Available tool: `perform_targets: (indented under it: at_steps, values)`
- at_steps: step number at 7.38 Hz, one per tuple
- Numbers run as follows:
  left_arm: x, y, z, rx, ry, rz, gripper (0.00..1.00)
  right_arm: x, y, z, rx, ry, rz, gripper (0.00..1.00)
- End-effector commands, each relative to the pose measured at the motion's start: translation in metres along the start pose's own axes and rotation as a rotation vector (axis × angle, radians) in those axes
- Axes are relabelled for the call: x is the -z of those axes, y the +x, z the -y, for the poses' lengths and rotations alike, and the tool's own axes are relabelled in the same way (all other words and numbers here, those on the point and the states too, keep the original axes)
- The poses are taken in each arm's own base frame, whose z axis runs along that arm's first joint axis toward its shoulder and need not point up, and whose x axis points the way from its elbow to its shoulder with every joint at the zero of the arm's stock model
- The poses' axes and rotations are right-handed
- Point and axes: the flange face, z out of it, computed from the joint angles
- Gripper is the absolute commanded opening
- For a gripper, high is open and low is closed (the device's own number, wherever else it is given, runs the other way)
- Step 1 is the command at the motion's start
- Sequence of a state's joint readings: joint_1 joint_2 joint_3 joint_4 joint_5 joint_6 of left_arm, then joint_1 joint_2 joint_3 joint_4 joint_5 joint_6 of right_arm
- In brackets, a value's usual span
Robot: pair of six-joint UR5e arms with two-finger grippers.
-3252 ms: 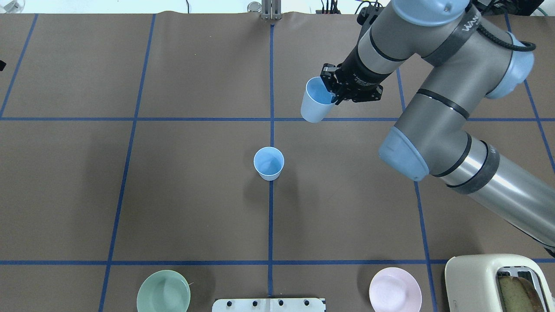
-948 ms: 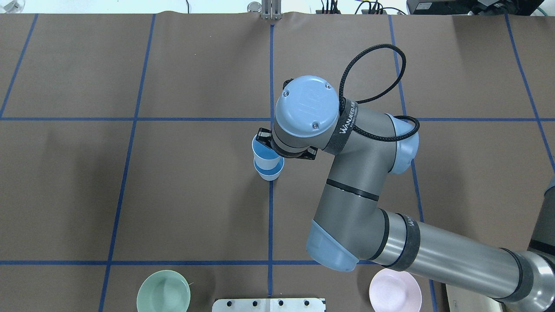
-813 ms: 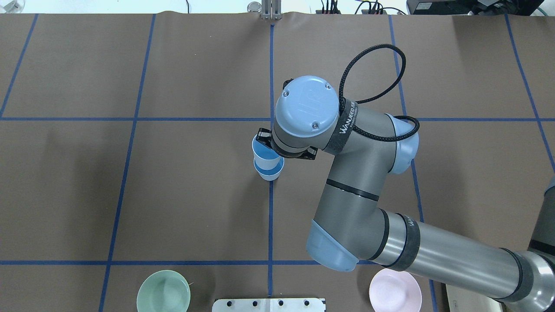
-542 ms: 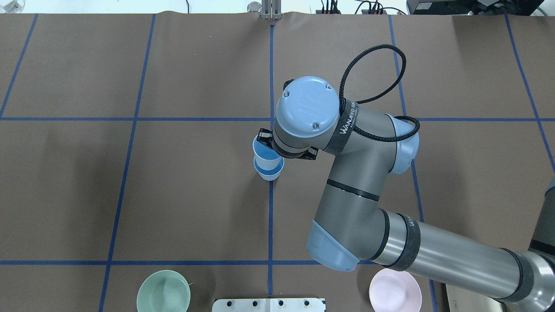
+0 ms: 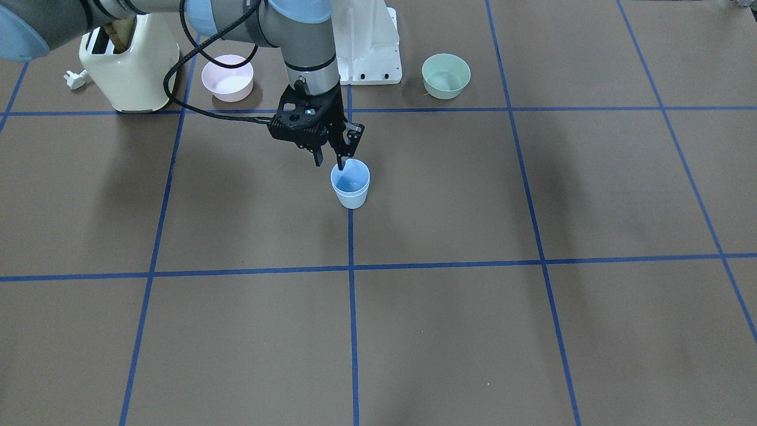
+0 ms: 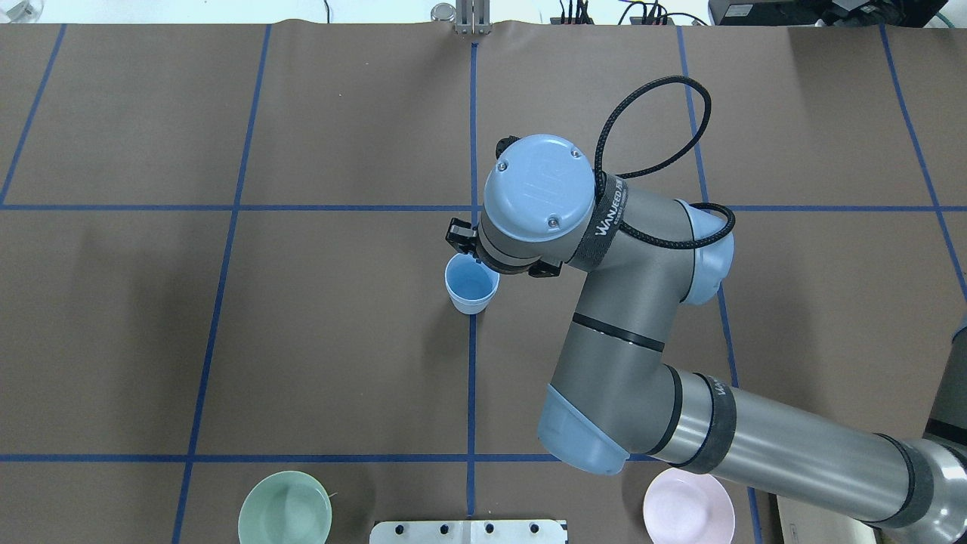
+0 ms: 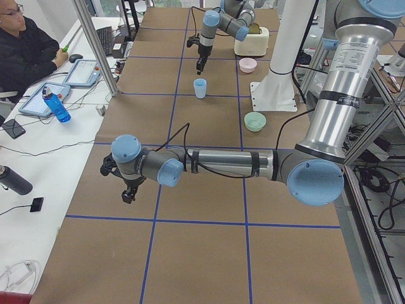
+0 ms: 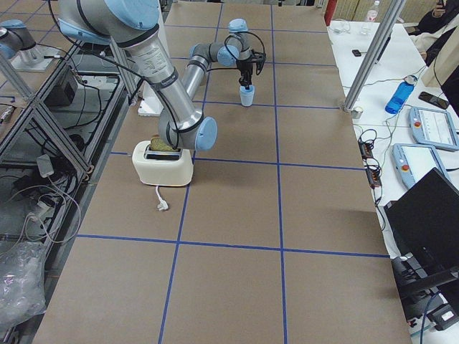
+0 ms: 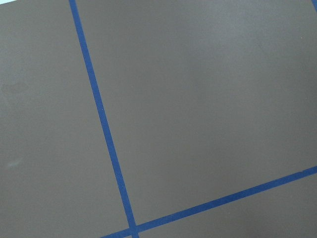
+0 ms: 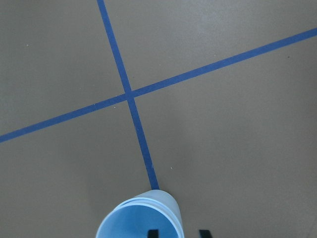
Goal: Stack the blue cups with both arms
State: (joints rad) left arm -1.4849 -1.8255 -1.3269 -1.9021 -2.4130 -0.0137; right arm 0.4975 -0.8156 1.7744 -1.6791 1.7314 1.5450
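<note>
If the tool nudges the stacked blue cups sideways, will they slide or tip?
The stacked blue cups look like thin plastic, so probably light. Taller than wide with a narrower base, they would likely tip if pushed near the rim. Smooth tapered walls may slip.

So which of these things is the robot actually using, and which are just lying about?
In the job: two pale blue plastic tumblers, nested; right arm's black pincer at their rim.
Lying about: mint-green bowl; pink bowl; cream toaster.
</note>
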Motion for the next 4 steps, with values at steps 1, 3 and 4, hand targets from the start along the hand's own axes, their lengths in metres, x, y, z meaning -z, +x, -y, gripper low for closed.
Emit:
perform_targets:
  at_steps: [1,3,4]
  values:
    - [0.000,0.000,0.000,0.000,0.000,0.000,0.97,0.010,0.002,0.018,0.019,0.021,0.009,1.00]
    - [0.000,0.000,0.000,-0.004,0.000,0.000,0.97,0.042,0.045,0.108,0.081,0.014,0.014,1.00]
    - [0.000,-0.001,-0.001,-0.007,0.000,0.001,0.97,0.057,0.085,0.153,0.115,-0.004,0.012,1.00]
